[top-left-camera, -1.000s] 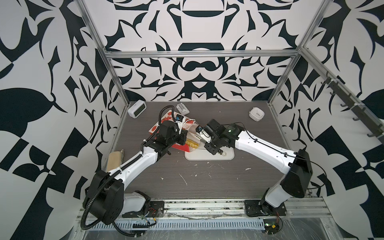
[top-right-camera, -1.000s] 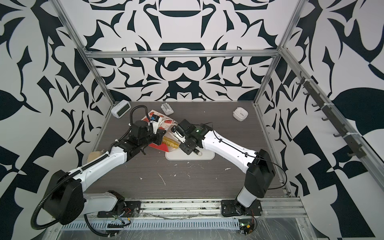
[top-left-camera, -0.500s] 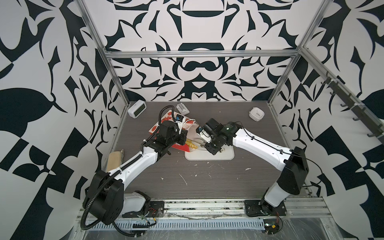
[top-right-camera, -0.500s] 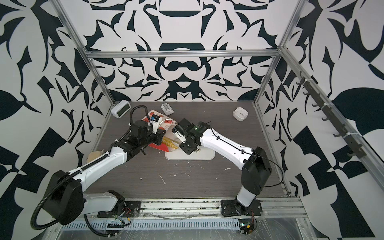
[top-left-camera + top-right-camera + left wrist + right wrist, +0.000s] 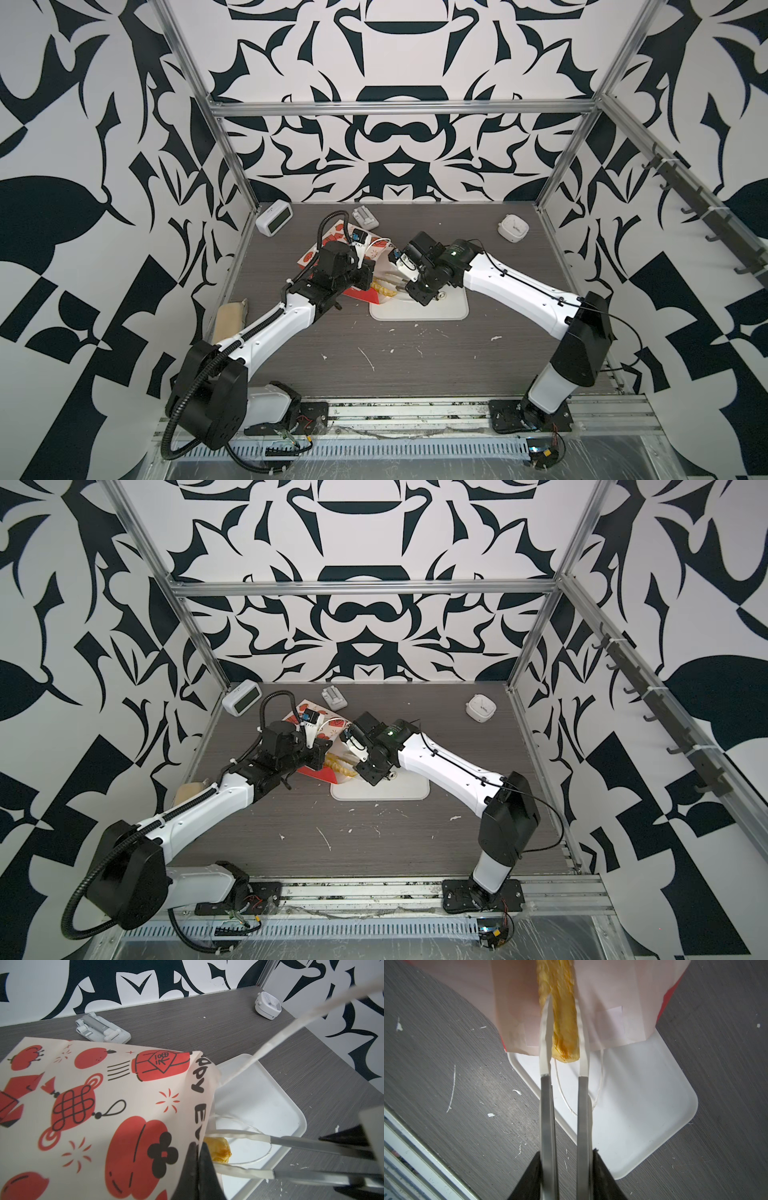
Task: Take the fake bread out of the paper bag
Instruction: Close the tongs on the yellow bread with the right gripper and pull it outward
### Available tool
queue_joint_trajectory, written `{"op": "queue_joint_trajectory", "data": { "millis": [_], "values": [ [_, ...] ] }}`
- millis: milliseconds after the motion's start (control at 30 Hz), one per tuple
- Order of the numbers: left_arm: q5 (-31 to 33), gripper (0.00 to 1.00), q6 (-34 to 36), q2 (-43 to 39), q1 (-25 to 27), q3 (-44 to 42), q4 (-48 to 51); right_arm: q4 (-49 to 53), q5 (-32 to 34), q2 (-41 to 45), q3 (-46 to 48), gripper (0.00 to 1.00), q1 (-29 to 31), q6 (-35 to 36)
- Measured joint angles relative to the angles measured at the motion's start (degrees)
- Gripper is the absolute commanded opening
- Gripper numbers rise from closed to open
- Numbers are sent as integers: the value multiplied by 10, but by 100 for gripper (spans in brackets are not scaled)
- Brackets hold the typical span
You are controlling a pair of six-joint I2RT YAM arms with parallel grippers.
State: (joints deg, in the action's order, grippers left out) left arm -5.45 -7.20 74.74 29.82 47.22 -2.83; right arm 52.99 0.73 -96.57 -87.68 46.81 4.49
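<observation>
Since a second ago the right gripper [image 5: 562, 1002] has slid from over the tray [image 5: 643, 1105] toward the tray's bag-side edge. Its jaws, closer together then, now stand slightly spread, one thin metal, tape-tipped finger on either side of the twisted stick [image 5: 565, 1028]. That glossy, golden, ridged stick lies lengthwise out of the paper bag [image 5: 93, 1095], its blunt end pointing onto the smooth white round-cornered tray. The matte printed bag lies on its side at that edge, and the left gripper [image 5: 198, 1147] still pinches its rim
</observation>
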Motion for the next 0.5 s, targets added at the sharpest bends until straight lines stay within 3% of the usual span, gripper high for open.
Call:
{"op": "queue_joint_trajectory", "data": {
  "millis": [500],
  "values": [
    [0, 4, 2, 0, 0, 0, 0, 11, -18, -31, -35, 43, 0, 11]
  ]
}}
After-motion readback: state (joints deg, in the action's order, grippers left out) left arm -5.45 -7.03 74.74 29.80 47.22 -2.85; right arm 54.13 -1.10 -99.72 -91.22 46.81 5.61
